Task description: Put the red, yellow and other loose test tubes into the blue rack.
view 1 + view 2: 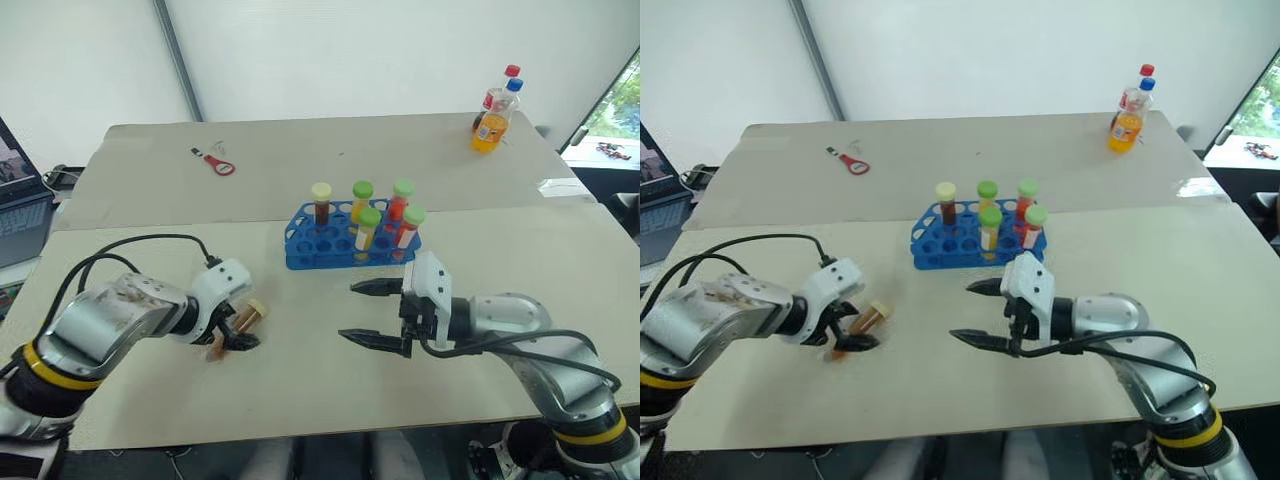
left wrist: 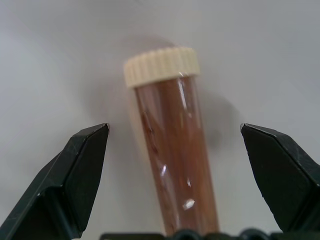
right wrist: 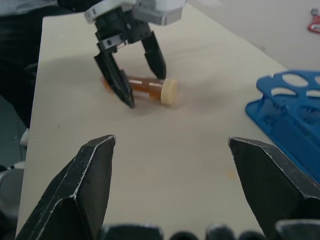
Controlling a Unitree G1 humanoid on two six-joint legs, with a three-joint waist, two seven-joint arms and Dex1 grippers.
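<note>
The left gripper (image 3: pixel 132 75) is down at the table (image 1: pixel 500 250) near its front left corner, fingers spread wide on either side of a loose tube (image 2: pixel 172 150) lying flat there. That's the brown one with the cream cap (image 2: pixel 161 66), its cap end turned toward the rack. The fingers straddle the tube across its length, one tip on each side, and from the wrist view there's clear space between each finger and the glass, so nothing is pinched yet. Looks like a line-up for a squeeze across the body of the tube, which makes sense for something that would roll if nudged from one side.

The right gripper (image 1: pixel 378 314) hangs near the front edge at the middle, fingers spread too and holding nothing, turned sideways toward the left one. My guess is it's waiting for a handover or just keeping out of the way.

The blue rack (image 1: pixel 310 250) sits mid-table with five capped tubes standing upright in it, one cream-capped and four green-capped, and plenty of empty holes along its front and left side for this one.
</note>
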